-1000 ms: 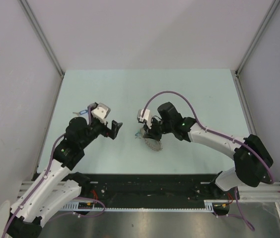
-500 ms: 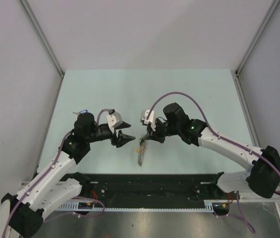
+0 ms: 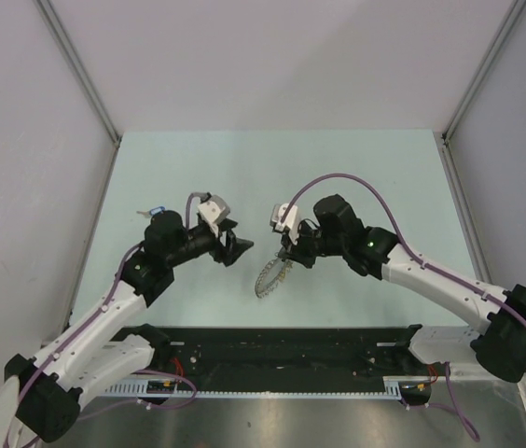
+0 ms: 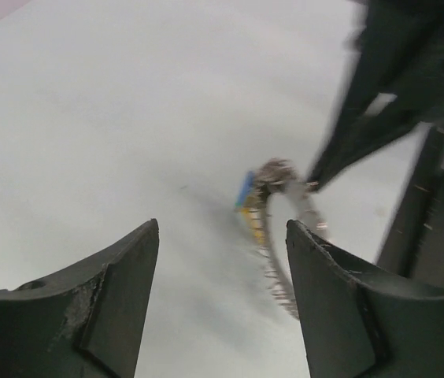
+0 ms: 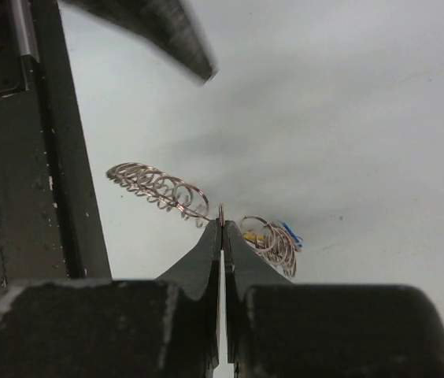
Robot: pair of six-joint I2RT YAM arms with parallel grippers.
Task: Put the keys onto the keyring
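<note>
The keyring (image 3: 268, 277) is a silver coiled ring, held up on edge over the pale table. My right gripper (image 3: 287, 257) is shut on its wire. In the right wrist view the closed gripper (image 5: 222, 224) pinches the keyring (image 5: 157, 189), and keys (image 5: 285, 233) with yellow and blue heads hang on the coil just right of the fingertips. My left gripper (image 3: 236, 247) stands open just left of the ring, pointing at it. From the left wrist, the gripper (image 4: 222, 228) is empty, with the keyring (image 4: 281, 240) and its keys (image 4: 247, 206) beyond the right finger. One blue-headed key (image 3: 154, 212) lies by the left arm.
A black rail (image 3: 282, 345) runs along the table's near edge. Grey walls and metal posts (image 3: 81, 75) close in the table on the left, back and right.
The right gripper has lifted the ring a little higher. The left arm has swung right toward it, its jaws turned at the ring and somewhat narrowed.
</note>
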